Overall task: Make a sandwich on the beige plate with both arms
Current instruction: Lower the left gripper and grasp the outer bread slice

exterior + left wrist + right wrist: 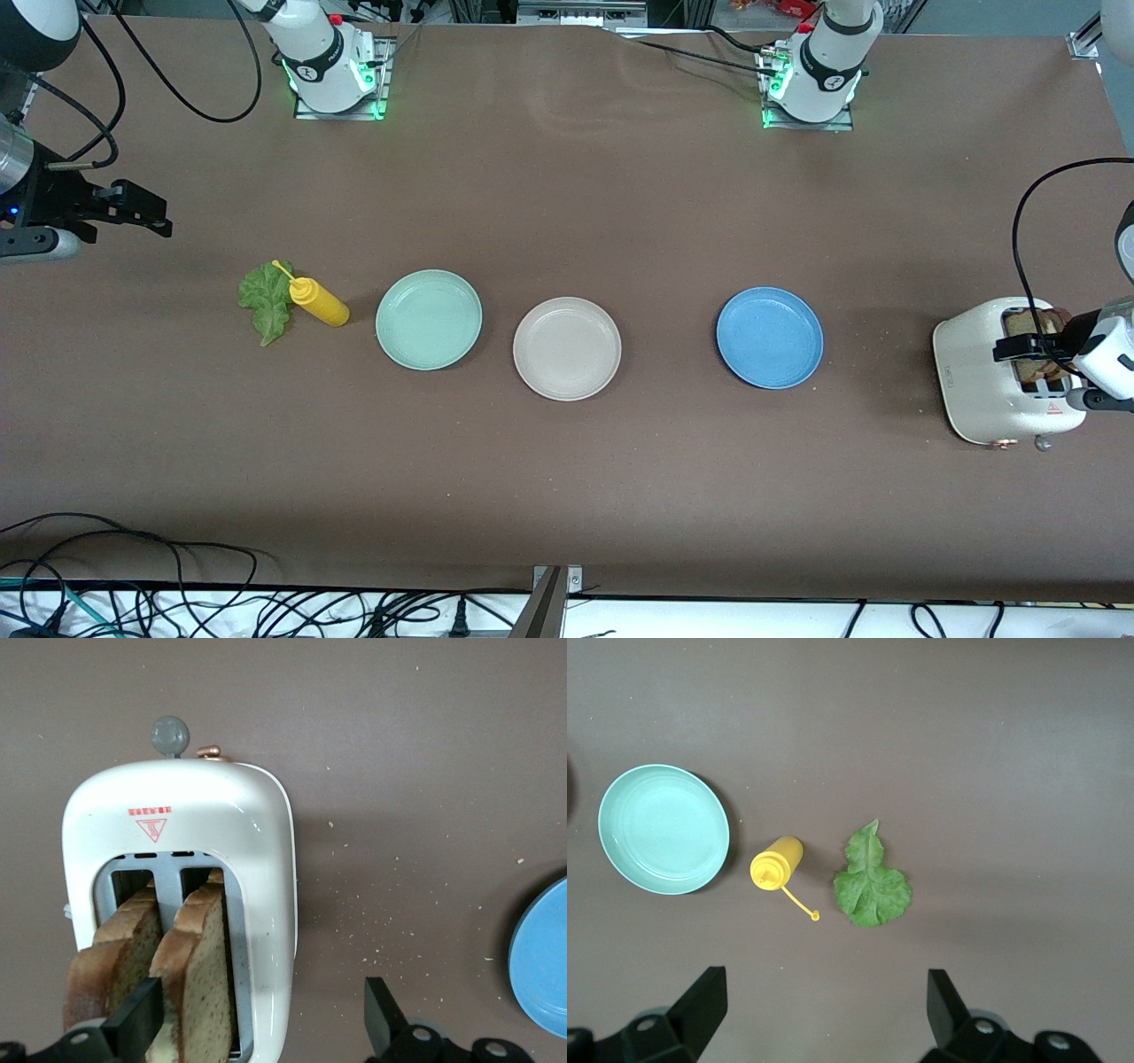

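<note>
Here, the matte brown table (567,461) is laid out as a line of stations, and the assembly is judged not yet begun. At the left arm's end stands the glossy cream-white two-slot toaster (979,381), rounded at its corners, with two coarse tan-brown bread slices (190,979) held upright in its slots so that they can be pinched from above. Three round shallow plates with raised rims are set in a row: the matte blue plate (769,338) nearest the toaster, the pale beige speckled plate (567,348) in the middle, bare and within reach of both arms, and the mint green plate (429,319) toward the right arm's end. Beside that one stands the smooth yellow squeeze bottle (321,303) upright, its thin nozzle pointing toward the ruffled green lettuce leaf (267,301), which lies flat just beside it. The left gripper (261,1019) is held over the toaster with its fingers spread wide, nothing clamped. The right gripper (819,1010) hangs released and empty above bare table near the leaf, presumably staged for it.
</note>
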`<control>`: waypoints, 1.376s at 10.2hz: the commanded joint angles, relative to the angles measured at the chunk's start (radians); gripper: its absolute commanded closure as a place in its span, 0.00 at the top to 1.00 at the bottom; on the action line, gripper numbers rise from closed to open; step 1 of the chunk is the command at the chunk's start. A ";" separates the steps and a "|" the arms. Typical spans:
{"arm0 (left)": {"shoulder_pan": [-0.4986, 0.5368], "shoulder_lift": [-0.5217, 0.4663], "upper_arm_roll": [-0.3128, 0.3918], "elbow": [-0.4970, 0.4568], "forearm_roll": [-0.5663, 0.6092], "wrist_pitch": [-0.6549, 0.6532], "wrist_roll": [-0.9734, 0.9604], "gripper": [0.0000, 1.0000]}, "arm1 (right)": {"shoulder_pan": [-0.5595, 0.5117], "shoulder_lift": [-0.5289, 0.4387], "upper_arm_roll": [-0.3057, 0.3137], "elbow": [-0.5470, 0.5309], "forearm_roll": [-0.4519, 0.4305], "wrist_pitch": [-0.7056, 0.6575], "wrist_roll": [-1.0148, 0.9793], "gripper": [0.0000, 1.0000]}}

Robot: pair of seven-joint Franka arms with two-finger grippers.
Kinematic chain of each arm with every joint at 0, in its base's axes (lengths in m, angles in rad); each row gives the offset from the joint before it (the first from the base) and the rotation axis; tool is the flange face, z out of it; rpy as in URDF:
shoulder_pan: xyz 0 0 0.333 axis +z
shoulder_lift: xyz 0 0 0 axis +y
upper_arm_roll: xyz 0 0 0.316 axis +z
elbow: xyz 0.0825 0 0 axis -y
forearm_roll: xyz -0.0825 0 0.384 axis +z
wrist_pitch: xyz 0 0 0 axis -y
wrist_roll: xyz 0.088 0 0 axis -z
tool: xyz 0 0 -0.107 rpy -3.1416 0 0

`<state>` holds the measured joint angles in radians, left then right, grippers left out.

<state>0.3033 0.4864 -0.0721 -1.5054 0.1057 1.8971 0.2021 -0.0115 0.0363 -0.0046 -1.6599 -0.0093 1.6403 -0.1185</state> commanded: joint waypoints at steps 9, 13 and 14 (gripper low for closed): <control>0.037 0.050 0.009 0.068 0.011 -0.003 0.106 1.00 | -0.004 0.010 -0.002 0.023 -0.003 -0.019 -0.007 1.00; 0.043 0.058 0.009 0.070 0.002 -0.001 0.114 1.00 | -0.004 0.010 -0.002 0.023 -0.003 -0.019 -0.007 1.00; 0.043 0.060 0.008 0.070 0.002 -0.003 0.105 1.00 | -0.004 0.010 -0.002 0.023 -0.003 -0.019 -0.007 1.00</control>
<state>0.3410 0.5244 -0.0617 -1.4664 0.1058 1.9005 0.2899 -0.0122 0.0367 -0.0053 -1.6599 -0.0093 1.6403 -0.1185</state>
